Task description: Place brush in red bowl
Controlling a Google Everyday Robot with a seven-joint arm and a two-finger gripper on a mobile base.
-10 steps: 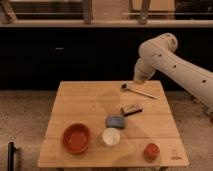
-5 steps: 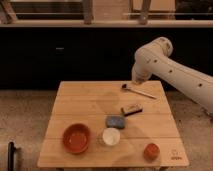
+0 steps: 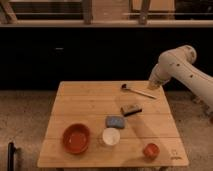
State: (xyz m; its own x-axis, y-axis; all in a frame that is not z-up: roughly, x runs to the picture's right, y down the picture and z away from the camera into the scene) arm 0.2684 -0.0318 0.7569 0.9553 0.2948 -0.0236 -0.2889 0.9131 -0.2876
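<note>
We see the hand [image 3: 153, 86] right by the handle end of the brush [image 3: 139, 92]; it is open and grips nothing.

Swung rightward in the upper right of the frame, bringing the white rounded arm elbow [image 3: 176, 59] farther right and lower. Carried the gripper [image 3: 154, 86] from above the middle of the long thin pale-handled brush [image 3: 139, 91] to its right end, by the light wooden bench's [image 3: 85, 105] right edge.
</note>
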